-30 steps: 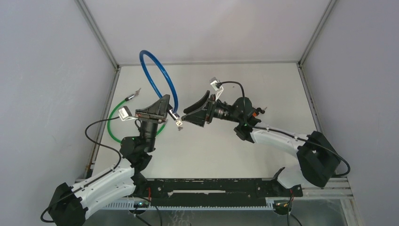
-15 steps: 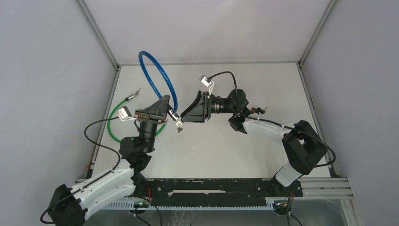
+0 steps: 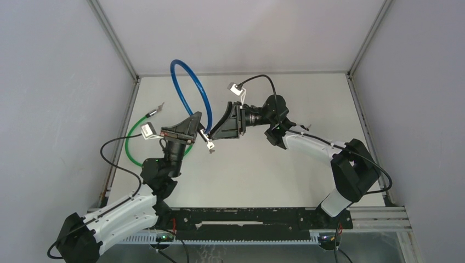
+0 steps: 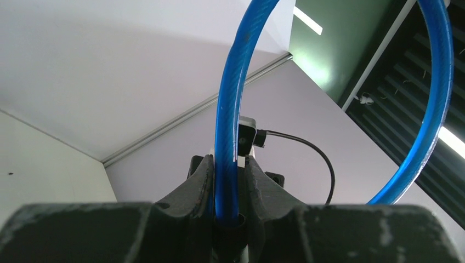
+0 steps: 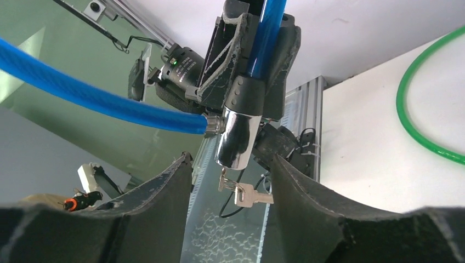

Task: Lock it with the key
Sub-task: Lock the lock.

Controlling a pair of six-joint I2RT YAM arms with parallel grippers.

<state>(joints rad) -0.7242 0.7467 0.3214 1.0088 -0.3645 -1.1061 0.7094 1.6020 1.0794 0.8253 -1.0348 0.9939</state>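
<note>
The blue cable lock point(image 4: 229, 109) is up off the table point(image 3: 307, 98), held in the air between the two arms. The left tool point(image 4: 226, 164) is clamped on the blue cable just above the lock's silver barrel point(image 5: 238, 137), with one finger pressed against each side of it. From that grip the cable rises in a wide loop and bends back down, and its other end meets the barrel from the side.

The barrel carries the key point(image 5: 253, 196), which hangs at its lower end on a small ring. Whether a blade is fully seated in the keyhole cannot be made out.

The right tool point(image 5: 230, 164) faces the barrel with its jaws apart. One jaw stands on each side of the barrel and key, with a gap on both sides and no contact.

A green cable point(image 5: 400, 104) lies curved on the table behind the left arm, which hides part of it from above.

In the left wrist view the tool's own body blocks the barrel and key, and the top of the loop is cut off by the frame. From overhead the key is too small to read. A small dark item on the table beside the right forearm is too small to identify.
</note>
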